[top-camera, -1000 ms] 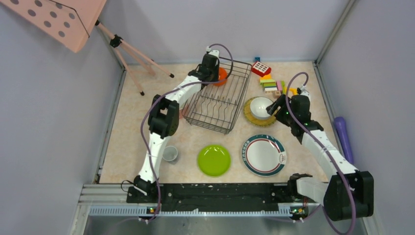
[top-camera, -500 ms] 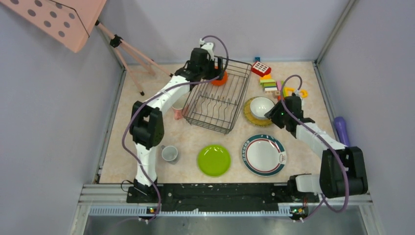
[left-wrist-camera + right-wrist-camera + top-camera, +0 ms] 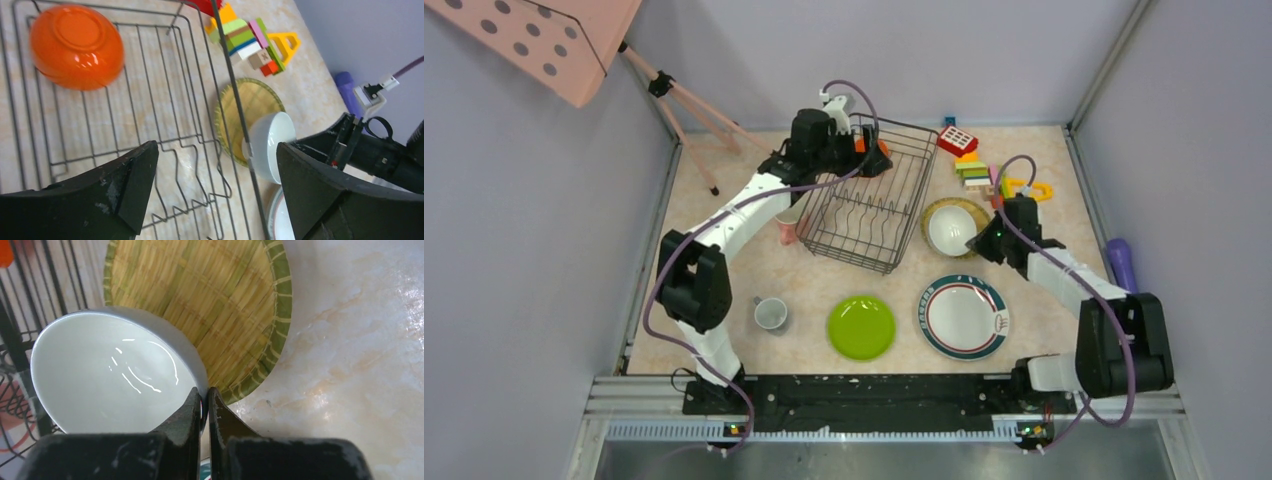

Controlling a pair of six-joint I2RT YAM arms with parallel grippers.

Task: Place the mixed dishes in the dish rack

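I work inside a plain booth. Past my left gripper [image 3: 865,147] stands the pale lavender-grey back wall [image 3: 874,60]. To that gripper's left a pink tripod stand [image 3: 694,115] rests its legs on the tabletop [image 3: 714,250], under a pink perforated panel [image 3: 554,40] in the corner. A matching side wall [image 3: 1204,150] rises to the outside of my right gripper [image 3: 205,401], a metal strip [image 3: 1109,60] running up its rear corner. The tabletop is peach-beige, marbled and glossy, with soft, even light. Behind both grippers, an aluminium rail [image 3: 824,428] edges the table.
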